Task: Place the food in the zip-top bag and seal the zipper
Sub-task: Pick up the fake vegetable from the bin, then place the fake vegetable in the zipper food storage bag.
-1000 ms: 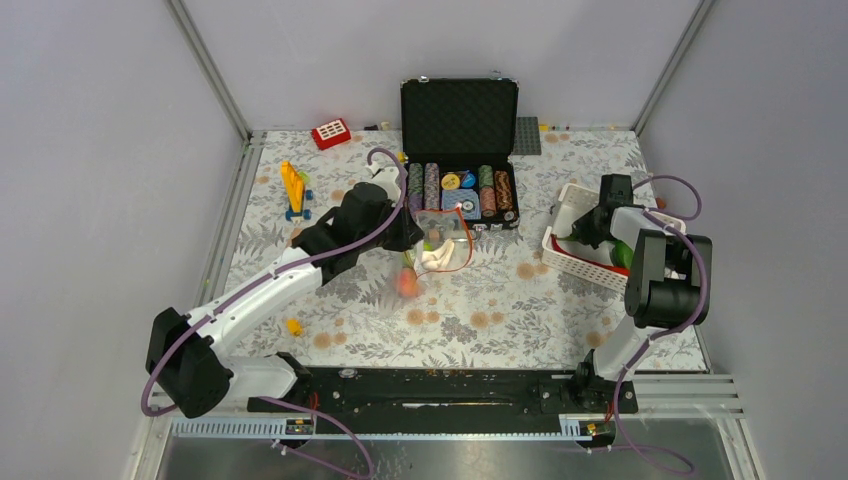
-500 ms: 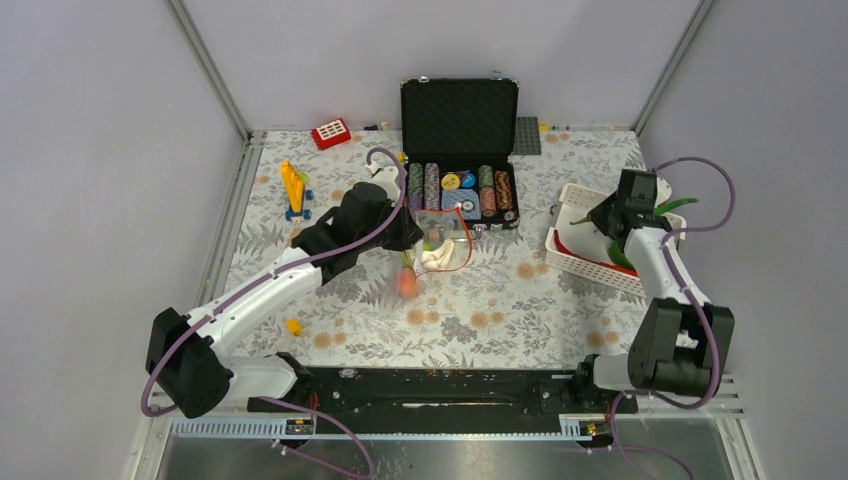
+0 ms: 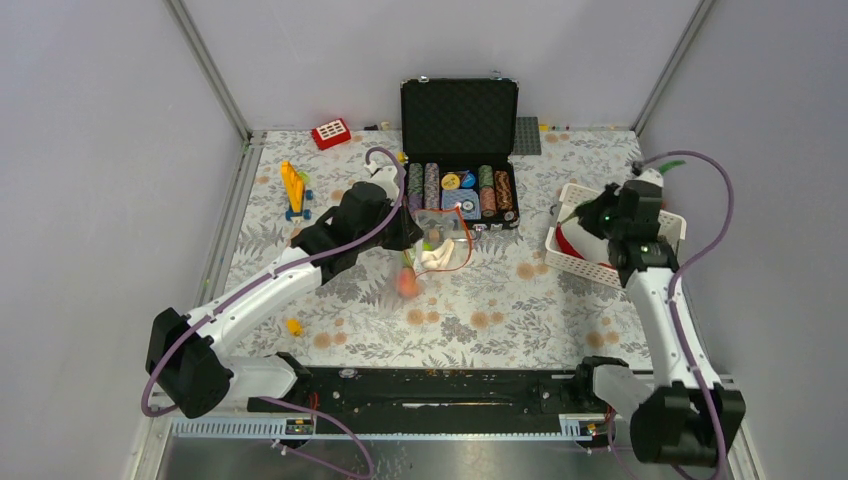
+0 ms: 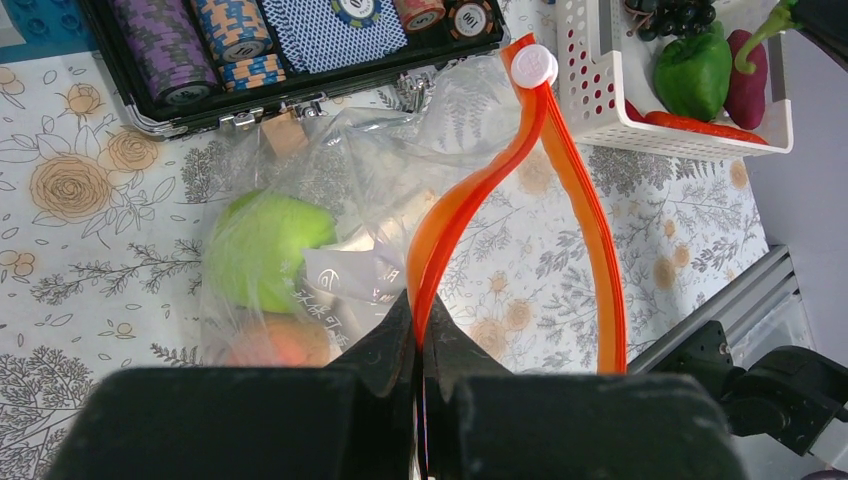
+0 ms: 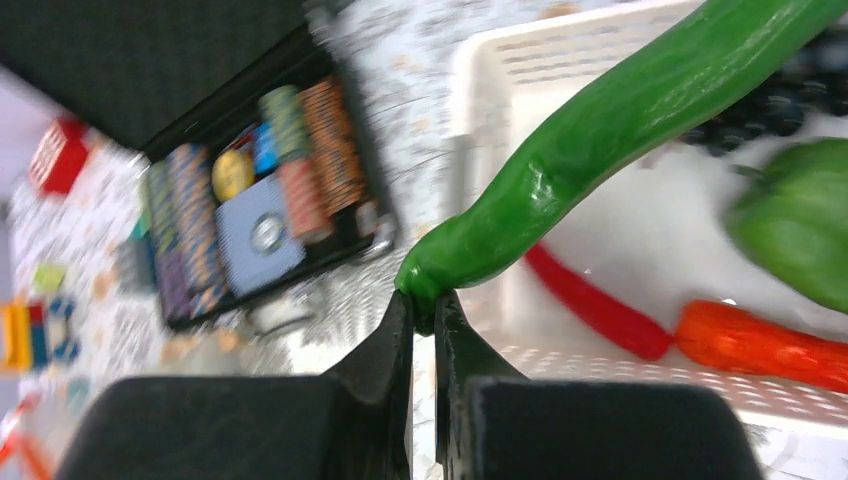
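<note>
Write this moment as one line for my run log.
left tool shut on zipper | right tool shut on long green vegetable over basket | zip-top bag mouth open

An open black case [image 3: 459,115] stands at the far side of the flowered tablecloth [image 3: 500,300], with striped poker chips [image 3: 431,185] in rows inside. A grey plate [image 3: 527,135] lies beside its lid. To the left are a red block [image 3: 331,133] and a yellow toy [image 3: 293,190]; to the right, a white perforated basket [image 3: 578,265].

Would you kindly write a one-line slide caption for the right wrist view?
Right gripper pinching a long green toy vegetable by its stem end over the white basket.
</note>
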You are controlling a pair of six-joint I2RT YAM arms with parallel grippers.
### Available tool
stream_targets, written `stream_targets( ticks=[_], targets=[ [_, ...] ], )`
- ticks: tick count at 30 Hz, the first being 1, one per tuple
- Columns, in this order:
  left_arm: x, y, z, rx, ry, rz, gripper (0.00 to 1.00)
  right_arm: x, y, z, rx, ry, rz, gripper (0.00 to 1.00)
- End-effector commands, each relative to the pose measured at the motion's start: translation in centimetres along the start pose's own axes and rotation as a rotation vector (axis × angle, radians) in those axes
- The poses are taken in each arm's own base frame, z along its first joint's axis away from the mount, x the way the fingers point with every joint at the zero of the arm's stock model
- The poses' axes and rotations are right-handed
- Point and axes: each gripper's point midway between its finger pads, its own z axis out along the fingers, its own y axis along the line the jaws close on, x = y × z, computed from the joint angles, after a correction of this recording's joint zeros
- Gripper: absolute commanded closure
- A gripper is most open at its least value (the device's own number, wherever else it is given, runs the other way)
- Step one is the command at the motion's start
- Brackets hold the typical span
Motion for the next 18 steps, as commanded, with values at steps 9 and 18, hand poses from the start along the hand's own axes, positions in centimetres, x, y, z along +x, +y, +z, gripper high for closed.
stream_targets(
  ticks=[9,18],
  targets=[
    [-2.8,-2.2,0.0,0.067,-0.062,-0.054,1.0,5.6,20.5,-10.9,-0.765,-0.121,-0.42,1.0],
    [-2.9,-2.0,-0.1,0.042,-0.063,-0.095,1.0,13.9,25.9,-10.9,-0.869,-0.061,-0.611,1.0]
  ],
)
